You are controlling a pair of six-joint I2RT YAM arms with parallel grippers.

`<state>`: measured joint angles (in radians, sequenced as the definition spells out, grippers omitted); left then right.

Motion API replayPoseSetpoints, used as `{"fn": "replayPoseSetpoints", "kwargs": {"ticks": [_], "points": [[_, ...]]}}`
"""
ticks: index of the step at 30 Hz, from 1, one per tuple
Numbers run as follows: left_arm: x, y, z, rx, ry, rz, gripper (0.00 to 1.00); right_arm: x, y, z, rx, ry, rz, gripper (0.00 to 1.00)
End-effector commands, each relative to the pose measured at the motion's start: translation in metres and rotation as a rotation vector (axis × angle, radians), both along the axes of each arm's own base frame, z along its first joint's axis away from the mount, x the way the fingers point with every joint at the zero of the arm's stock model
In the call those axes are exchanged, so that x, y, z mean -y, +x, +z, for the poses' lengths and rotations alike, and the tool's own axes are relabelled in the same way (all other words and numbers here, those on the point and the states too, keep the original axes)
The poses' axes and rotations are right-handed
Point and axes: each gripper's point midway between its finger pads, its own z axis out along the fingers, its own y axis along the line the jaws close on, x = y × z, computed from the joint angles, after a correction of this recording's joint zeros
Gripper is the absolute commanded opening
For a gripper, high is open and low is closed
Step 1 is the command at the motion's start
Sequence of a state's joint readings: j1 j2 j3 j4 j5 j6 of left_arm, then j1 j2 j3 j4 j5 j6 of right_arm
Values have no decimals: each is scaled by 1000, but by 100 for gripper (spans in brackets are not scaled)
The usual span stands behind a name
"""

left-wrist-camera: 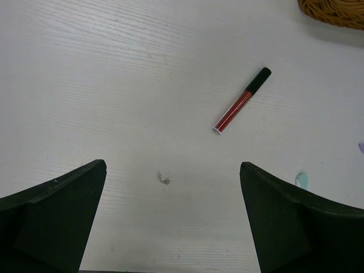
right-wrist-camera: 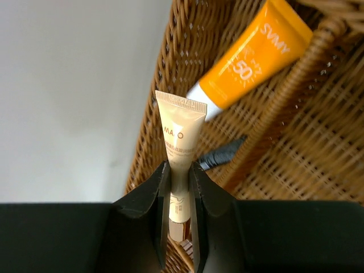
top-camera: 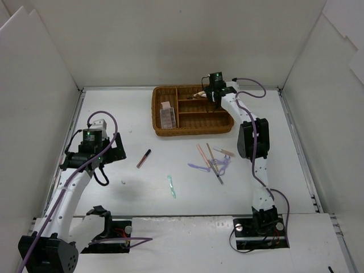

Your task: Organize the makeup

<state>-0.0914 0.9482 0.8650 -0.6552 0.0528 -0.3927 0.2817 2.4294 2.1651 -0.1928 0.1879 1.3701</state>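
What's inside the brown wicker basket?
The brown wicker divided basket holds a brownish rectangular palette in its left compartment and an orange plastic tube. The right fingers pinch a cream tube above it. The right arm hides its far corner.

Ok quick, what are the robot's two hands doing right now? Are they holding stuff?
Left gripper: open, holding nothing.
Right gripper: closed on a cream tube, over the wicker tray.

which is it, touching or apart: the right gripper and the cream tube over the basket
Touching. The right wrist view shows the right gripper clamped on the cream tube, its jaws pressed against both sides of the tube with no gap.
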Motion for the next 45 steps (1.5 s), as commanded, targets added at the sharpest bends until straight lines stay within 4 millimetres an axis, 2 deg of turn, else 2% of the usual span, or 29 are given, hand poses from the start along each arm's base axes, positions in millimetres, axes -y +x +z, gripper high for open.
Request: {"fn": "replayPoseSetpoints", "kwargs": {"ticks": [1,6,9,11,15,17,22,23,25,26,27,28,29,30,32,34,35,36,39,40,42,45], "points": [[-1,10,8,42,12,-10,99,31,22,71,202,70,-171,13],[-2,9,7,38,12,-7,99,44,26,62,212,126,-245,19],[-2,8,6,33,12,-8,99,47,29,62,224,128,-250,30],[-2,8,7,38,12,-7,99,47,28,60,217,115,-232,42],[-1,8,9,47,8,-13,99,49,27,71,250,100,-204,58],[0,8,10,50,6,-15,99,47,25,77,268,89,-177,60],[2,8,12,60,-2,-26,99,46,10,118,325,-4,-25,58],[3,9,13,64,-4,-32,99,46,2,138,350,-68,26,57],[5,10,13,59,-12,-44,99,44,-13,140,330,-193,132,55],[6,11,13,59,-13,-51,99,46,-25,160,347,-235,158,54],[7,12,13,57,-17,-54,99,50,-37,151,292,-286,190,53],[10,13,12,49,-25,-70,100,49,-46,155,293,-370,243,52],[11,14,12,46,-30,-77,99,54,-64,169,287,-410,270,52],[13,14,12,46,-34,-81,99,56,-79,150,223,-447,311,52],[17,16,8,26,-48,-99,99,57,-110,151,196,-538,412,52],[20,18,8,14,-60,-112,100,56,-138,137,132,-612,522,51],[21,19,7,9,-61,-118,99,51,-154,141,137,-638,570,50],[21,21,8,4,-62,-121,99,50,-173,120,66,-663,630,49],[23,23,9,5,-65,-134,99,32,-217,92,-2,-764,831,48],[23,24,11,0,-65,-136,99,20,-229,86,3,-798,924,48],[23,27,13,-4,-60,-137,99,10,-253,60,-45,-785,1044,45],[24,31,13,2,-61,-138,99,0,-272,27,-126,-791,1186,43]]}}
